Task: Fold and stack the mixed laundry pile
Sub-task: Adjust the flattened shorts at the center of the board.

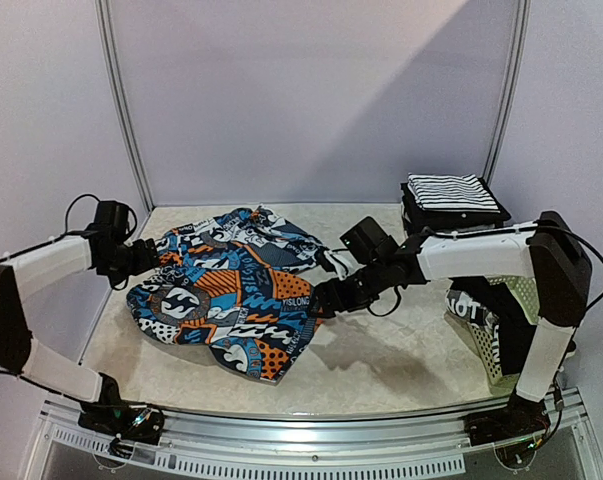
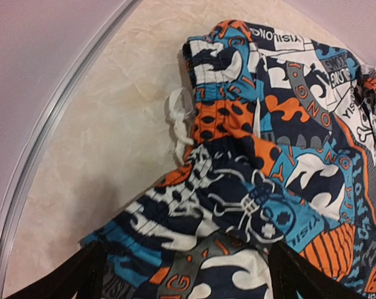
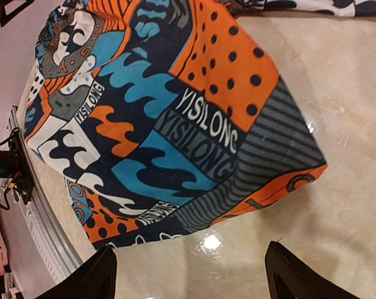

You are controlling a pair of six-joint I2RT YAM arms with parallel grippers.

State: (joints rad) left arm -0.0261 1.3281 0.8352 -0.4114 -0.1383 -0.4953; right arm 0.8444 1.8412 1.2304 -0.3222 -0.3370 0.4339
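The printed shorts (image 1: pixel 226 295), in orange, blue, white and black, lie spread on the table left of centre. My left gripper (image 1: pixel 153 256) is open at their left waistband; in the left wrist view (image 2: pixel 188 288) the cloth (image 2: pixel 250 187) and a white drawstring (image 2: pixel 178 121) lie between and ahead of its spread fingers (image 2: pixel 81 280). My right gripper (image 1: pixel 321 298) is open at the shorts' right edge; in the right wrist view (image 3: pixel 194 281) it is over bare table just short of the hem (image 3: pixel 175 124). The white black-striped garment (image 1: pixel 449 190) lies folded on a dark stack at the back right.
A white lattice basket (image 1: pixel 521 290) stands at the right edge behind my right arm, with a dark printed cloth (image 1: pixel 471 305) in it. A metal frame rail (image 2: pixel 44 143) runs along the table's left edge. The near table edge has a metal rail (image 1: pixel 311 440).
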